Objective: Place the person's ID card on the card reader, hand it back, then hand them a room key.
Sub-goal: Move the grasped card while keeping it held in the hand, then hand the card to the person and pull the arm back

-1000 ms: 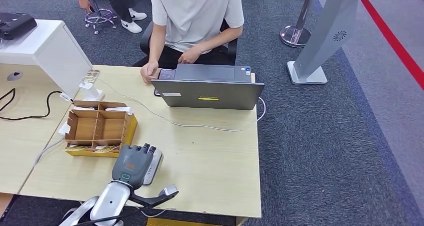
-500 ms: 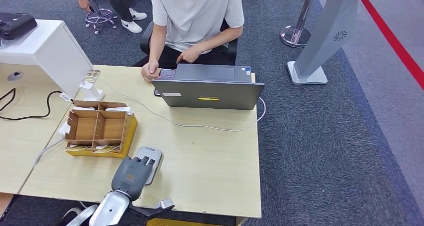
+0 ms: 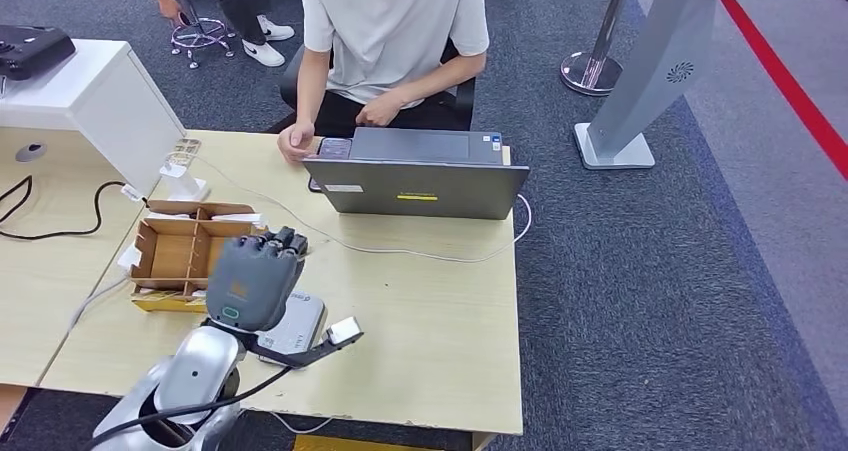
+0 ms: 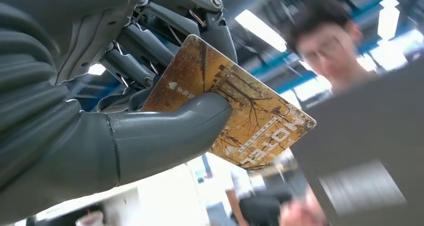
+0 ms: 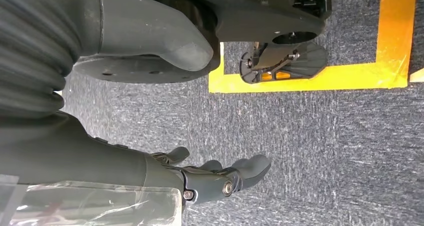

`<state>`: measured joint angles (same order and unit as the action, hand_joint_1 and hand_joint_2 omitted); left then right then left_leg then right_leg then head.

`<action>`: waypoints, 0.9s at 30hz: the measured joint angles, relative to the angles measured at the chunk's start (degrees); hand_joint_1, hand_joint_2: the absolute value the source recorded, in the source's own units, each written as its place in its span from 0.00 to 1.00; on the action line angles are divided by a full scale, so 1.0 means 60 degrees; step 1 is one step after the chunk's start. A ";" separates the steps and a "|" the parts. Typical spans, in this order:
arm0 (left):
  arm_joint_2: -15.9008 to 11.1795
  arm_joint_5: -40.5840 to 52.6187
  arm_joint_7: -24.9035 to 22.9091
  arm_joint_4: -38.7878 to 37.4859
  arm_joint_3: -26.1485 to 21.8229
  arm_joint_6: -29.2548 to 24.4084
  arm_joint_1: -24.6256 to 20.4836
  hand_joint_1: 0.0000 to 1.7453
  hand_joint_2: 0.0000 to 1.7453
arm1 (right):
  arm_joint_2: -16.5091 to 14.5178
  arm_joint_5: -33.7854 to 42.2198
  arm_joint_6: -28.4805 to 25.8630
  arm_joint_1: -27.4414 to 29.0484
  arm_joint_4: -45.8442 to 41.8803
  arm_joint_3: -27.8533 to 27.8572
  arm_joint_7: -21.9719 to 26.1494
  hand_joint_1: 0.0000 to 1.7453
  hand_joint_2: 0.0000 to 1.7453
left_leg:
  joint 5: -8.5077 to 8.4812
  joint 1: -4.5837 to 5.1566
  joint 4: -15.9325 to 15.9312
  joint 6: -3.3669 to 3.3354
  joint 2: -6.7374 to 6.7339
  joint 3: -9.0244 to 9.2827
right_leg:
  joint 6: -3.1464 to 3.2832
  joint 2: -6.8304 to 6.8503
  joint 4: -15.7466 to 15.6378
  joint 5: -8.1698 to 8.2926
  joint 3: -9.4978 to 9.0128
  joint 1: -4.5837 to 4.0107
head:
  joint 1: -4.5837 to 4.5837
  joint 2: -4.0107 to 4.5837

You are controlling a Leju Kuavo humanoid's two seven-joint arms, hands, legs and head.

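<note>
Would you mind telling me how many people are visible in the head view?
2. One person in a white T-shirt sits behind the laptop; a second person sits at the top left, mostly cropped. Others may be beyond the frame.

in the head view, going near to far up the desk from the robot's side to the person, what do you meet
card reader → left hand → white cable → laptop → person
</note>
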<state>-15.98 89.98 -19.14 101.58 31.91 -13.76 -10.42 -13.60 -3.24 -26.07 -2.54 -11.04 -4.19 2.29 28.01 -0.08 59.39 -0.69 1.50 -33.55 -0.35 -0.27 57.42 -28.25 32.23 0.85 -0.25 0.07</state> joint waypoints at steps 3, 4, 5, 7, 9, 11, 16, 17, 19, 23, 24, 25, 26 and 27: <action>-0.0377 0.0001 -0.0518 0.0153 -0.0192 -0.0990 -0.0454 1.00 1.00 | -0.0018 -0.0175 0.0042 -0.0001 0.0000 -0.0030 -0.0034 0.00 1.00 | 0.0001 -0.0001 0.0000 0.0002 -0.0004 0.0001 | 0.0002 -0.0006 0.0003 0.0000 0.0003 -0.0011 | -0.0005 0.0000; -0.0573 0.0001 -0.0653 0.0170 -0.0277 -0.1220 -0.0570 1.00 1.00 | -0.0021 -0.0216 0.0067 -0.0001 0.0000 -0.0040 -0.0033 0.00 1.00 | 0.0001 -0.0002 -0.0001 0.0003 -0.0005 0.0002 | 0.0004 -0.0006 0.0004 -0.0001 0.0004 -0.0015 | -0.0008 0.0000; -0.0766 0.0001 -0.0739 0.0173 -0.0369 -0.1331 -0.0659 1.00 1.00 | -0.0022 -0.0243 0.0088 -0.0001 0.0000 -0.0047 -0.0026 0.00 1.00 | 0.0001 -0.0002 -0.0001 0.0004 -0.0006 0.0002 | 0.0005 -0.0006 0.0006 -0.0002 0.0005 -0.0015 | -0.0012 0.0000; -0.1108 0.0001 -0.0954 0.0147 -0.0516 -0.1383 -0.0781 1.00 1.00 | -0.0022 -0.0299 0.0117 -0.0002 0.0000 -0.0059 -0.0023 0.00 1.00 | 0.0001 -0.0006 -0.0003 0.0006 -0.0006 0.0002 | 0.0009 -0.0006 0.0008 -0.0005 0.0008 -0.0018 | -0.0015 0.0000; -0.1457 -0.0001 -0.1360 -0.0031 -0.0572 -0.1355 -0.0930 1.00 1.00 | -0.0022 -0.0364 0.0154 -0.0003 0.0000 -0.0074 -0.0052 0.00 1.00 | 0.0000 -0.0011 -0.0004 0.0008 -0.0008 0.0002 | 0.0012 -0.0007 0.0010 -0.0007 0.0010 -0.0021 | -0.0013 0.0000; -0.1749 -0.0004 -0.1647 -0.0358 -0.0615 -0.1343 -0.1071 1.00 1.00 | -0.0022 -0.0426 0.0225 -0.0003 0.0000 -0.0087 -0.0066 0.00 1.00 | -0.0001 -0.0014 -0.0005 0.0010 -0.0010 0.0002 | 0.0013 -0.0009 0.0011 -0.0007 0.0011 -0.0022 | -0.0017 0.0000; -0.2021 -0.0005 -0.1508 -0.1293 -0.0890 -0.1660 -0.1064 1.00 1.00 | -0.0022 -0.0452 0.0314 0.0000 0.0000 -0.0093 0.0097 0.00 1.00 | -0.0002 -0.0019 -0.0005 0.0012 -0.0016 0.0001 | 0.0013 -0.0012 0.0013 -0.0006 0.0010 -0.0020 | -0.0022 0.0000; -0.2028 -0.0005 -0.1445 -0.1442 -0.0983 -0.1776 -0.1015 1.00 1.00 | -0.0022 -0.0452 0.0311 0.0001 0.0000 -0.0093 0.0109 0.00 1.00 | -0.0002 -0.0018 -0.0004 0.0012 -0.0018 0.0001 | 0.0013 -0.0014 0.0013 -0.0006 0.0010 -0.0020 | -0.0021 0.0000; -0.2029 -0.0006 -0.1310 -0.1670 -0.1140 -0.1928 -0.0918 1.00 1.00 | -0.0022 -0.0460 0.0306 0.0002 0.0000 -0.0093 0.0110 0.00 1.00 | -0.0002 -0.0017 -0.0003 0.0011 -0.0016 -0.0001 | 0.0013 -0.0013 0.0012 -0.0006 0.0011 -0.0019 | -0.0020 0.0000; -0.1990 -0.0004 -0.1157 -0.1871 -0.1275 -0.1818 -0.0839 1.00 1.00 | -0.0022 -0.0487 0.0367 0.0001 0.0000 -0.0093 0.0111 0.00 1.00 | -0.0001 -0.0015 -0.0002 0.0010 -0.0015 -0.0003 | 0.0013 -0.0013 0.0009 -0.0006 0.0012 -0.0018 | -0.0018 0.0000; -0.1971 -0.0003 -0.1117 -0.1894 -0.1288 -0.1753 -0.0832 1.00 1.00 | -0.0022 -0.0489 0.0383 0.0001 0.0000 -0.0093 0.0106 0.00 1.00 | -0.0001 -0.0014 -0.0002 0.0010 -0.0015 -0.0003 | 0.0013 -0.0013 0.0009 -0.0006 0.0012 -0.0017 | -0.0019 0.0000; -0.1948 -0.0003 -0.1066 -0.1914 -0.1296 -0.1701 -0.0823 1.00 1.00 | -0.0022 -0.0488 0.0383 0.0001 0.0000 -0.0093 0.0099 0.00 1.00 | -0.0001 -0.0014 -0.0002 0.0010 -0.0015 -0.0002 | 0.0013 -0.0013 0.0009 -0.0006 0.0012 -0.0017 | -0.0020 0.0000; -0.1925 -0.0003 -0.1012 -0.1931 -0.1303 -0.1678 -0.0812 1.00 1.00 | -0.0022 -0.0487 0.0368 0.0002 0.0000 -0.0093 0.0092 0.00 1.00 | -0.0001 -0.0013 -0.0002 0.0010 -0.0015 -0.0002 | 0.0013 -0.0013 0.0009 -0.0006 0.0012 -0.0017 | -0.0019 0.0000; -0.1896 -0.0003 -0.0961 -0.1947 -0.1310 -0.1670 -0.0801 0.75 1.00 | -0.0022 -0.0487 0.0346 0.0002 0.0000 -0.0093 0.0086 0.00 1.00 | -0.0001 -0.0013 -0.0002 0.0010 -0.0015 -0.0002 | 0.0013 -0.0013 0.0009 -0.0006 0.0012 -0.0017 | -0.0020 0.0000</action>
<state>-27.35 89.96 -24.91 89.89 24.04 -23.78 -15.23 -13.73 -6.16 -23.99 -2.53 -11.04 -4.74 2.80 28.00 -0.16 59.38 -0.63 1.41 -33.56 -0.28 -0.35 57.48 -28.29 32.30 0.74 -0.37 0.07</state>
